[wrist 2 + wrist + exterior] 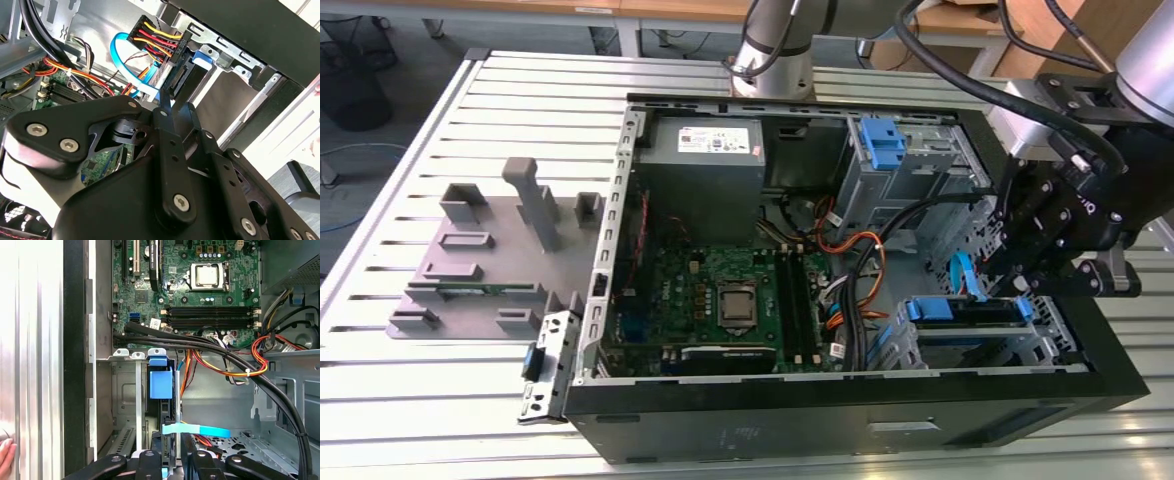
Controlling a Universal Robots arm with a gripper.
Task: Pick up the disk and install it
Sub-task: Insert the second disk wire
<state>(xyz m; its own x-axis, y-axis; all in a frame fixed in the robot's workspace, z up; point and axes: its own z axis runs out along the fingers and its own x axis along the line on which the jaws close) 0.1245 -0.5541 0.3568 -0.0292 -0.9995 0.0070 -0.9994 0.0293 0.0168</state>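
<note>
The disk (967, 312), edged by its blue bracket, lies inside the lower drive cage (1047, 345) of the open computer case, at the exterior view's right. In the first wrist view its blue tab (161, 382) stands in the cage slot. In the second wrist view the tab (202, 57) sits beside a plug with yellow and red wires (157, 42). My gripper (1023, 290) hangs just above the cage, at the disk's end. Its fingertips (163, 97) are drawn close together beside a blue data cable (120, 50). I see nothing gripped between them.
A grey power supply (703, 150) and the green motherboard (720, 300) fill the case. Thick black and orange cables (854, 270) cross near the cage. Another blue bracket (885, 145) sits in the upper bay. A grey fixture (487, 250) stands on the slatted table. A person's hand (4, 455) shows beside the case.
</note>
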